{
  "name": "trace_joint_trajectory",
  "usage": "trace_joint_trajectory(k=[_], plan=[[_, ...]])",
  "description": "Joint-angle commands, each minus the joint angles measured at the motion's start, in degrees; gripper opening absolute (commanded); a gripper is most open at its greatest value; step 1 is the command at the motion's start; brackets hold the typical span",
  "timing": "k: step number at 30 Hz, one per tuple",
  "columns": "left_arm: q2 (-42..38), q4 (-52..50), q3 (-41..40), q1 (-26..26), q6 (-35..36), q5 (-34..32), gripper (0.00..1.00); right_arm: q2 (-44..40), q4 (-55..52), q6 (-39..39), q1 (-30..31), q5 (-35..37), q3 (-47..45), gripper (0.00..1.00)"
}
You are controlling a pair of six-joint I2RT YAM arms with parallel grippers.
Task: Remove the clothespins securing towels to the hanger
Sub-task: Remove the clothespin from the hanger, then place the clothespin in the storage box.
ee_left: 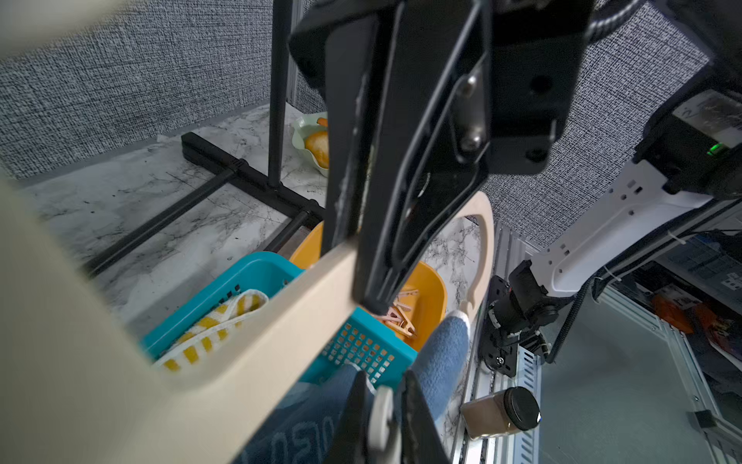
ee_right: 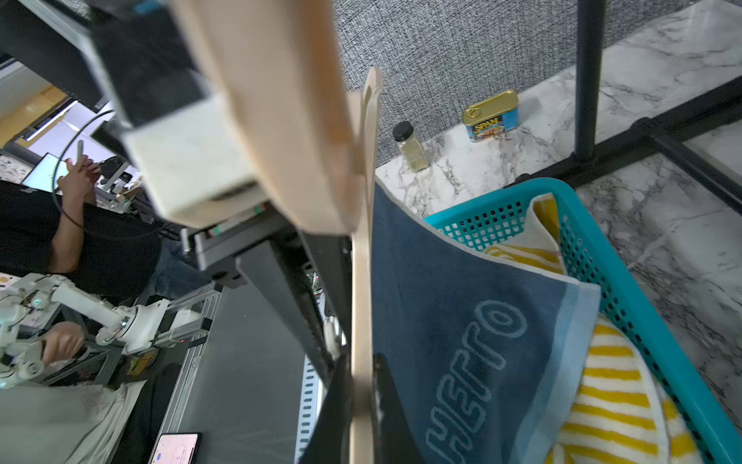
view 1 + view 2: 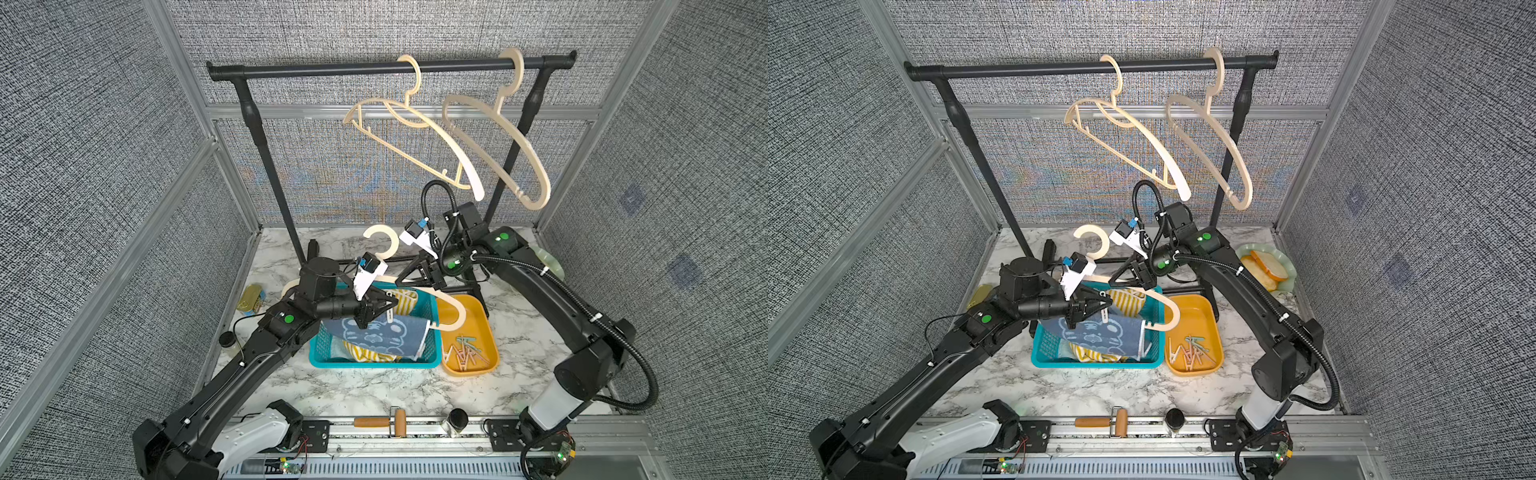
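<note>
Right pincer (image 2: 361, 401) is clamped on the beige hanger (image 3: 453, 307). In the right wrist view its two fingers (image 2: 385, 405) sit either side of the thin hanger bar. The hanger is held tilted above the teal basket (image 3: 374, 366), hook end toward the back of the table (image 3: 374, 392).

Left pincer (image 1: 383, 428) is at the hanger's lower bar. A white clothespin (image 1: 380, 405) sits between its black fingers (image 1: 417, 422), and the jaws look pinched on it, though the left wrist view is blurry that close. In both top views the peg shows as a pale sliver (image 3: 1104, 318) just beside the pincer tip, on the top edge of the blue towel (image 3: 374, 337).

The blue towel hangs over the hanger bar and down into the basket; pale "HELLO" lettering shows in the right wrist view. The yellow-and-white striped towel (image 3: 368, 356) lies in the basket, under and behind the blue one.

Loose clothespins (image 3: 463, 353), pinkish, beige and one mint, lie piled in the orange tray (image 3: 492, 362), which stands just beside the basket on the right arm's side.

Two empty hangers (image 3: 415, 137) hang on the black rack (image 3: 332, 71) at the back.
</note>
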Motion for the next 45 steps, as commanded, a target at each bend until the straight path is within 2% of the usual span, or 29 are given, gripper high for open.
trace_joint_trajectory(k=[1, 8, 11, 16, 24, 28, 33, 37, 40, 45], plan=[[-0.44, 0.43, 1.04, -0.08, -1.12, -2.24, 0.0, 0.21, 4.3, 3.15, 0.05, 3.39, -0.22, 0.0], [-1.54, 0.16, 1.18, -0.09, -1.88, -5.42, 0.0, 0.75, 5.95, 5.31, 0.27, 6.38, -0.32, 0.0], [-1.45, -0.06, 1.22, -0.19, -2.96, -4.39, 0.0, 1.02, 7.61, 7.36, 0.2, 10.28, -0.39, 0.0], [-0.4, -0.88, 1.0, -0.73, -2.43, 1.85, 0.0, 2.07, 10.76, 11.24, 0.04, 13.71, 0.25, 0.0], [-4.48, -2.62, 3.09, -0.86, -1.24, -5.51, 0.0, 2.76, 13.22, 13.37, 0.0, 15.15, 0.39, 0.0], [-4.19, -3.7, 5.7, -0.81, -1.0, -5.83, 0.0, 2.71, 13.13, 13.48, -0.06, 15.31, 0.29, 0.0], [-2.31, -3.43, 4.91, -1.46, -2.23, -3.35, 0.0, 2.45, 13.71, 14.33, -0.18, 16.37, 0.39, 0.0], [-0.79, 0.45, 1.95, -6.07, -4.28, -4.22, 0.0, 2.18, 15.72, 16.67, -1.09, 15.6, -0.13, 0.0], [1.16, 2.57, 1.13, -11.63, -5.34, -7.7, 0.0, 1.79, 16.05, 17.11, -1.31, 16.17, -0.28, 0.0], [4.68, 14.58, -4.1, -19.51, -11.92, -10.07, 0.0, 0.89, 17.57, 18.04, -1.4, 16.21, -1.65, 0.0]])
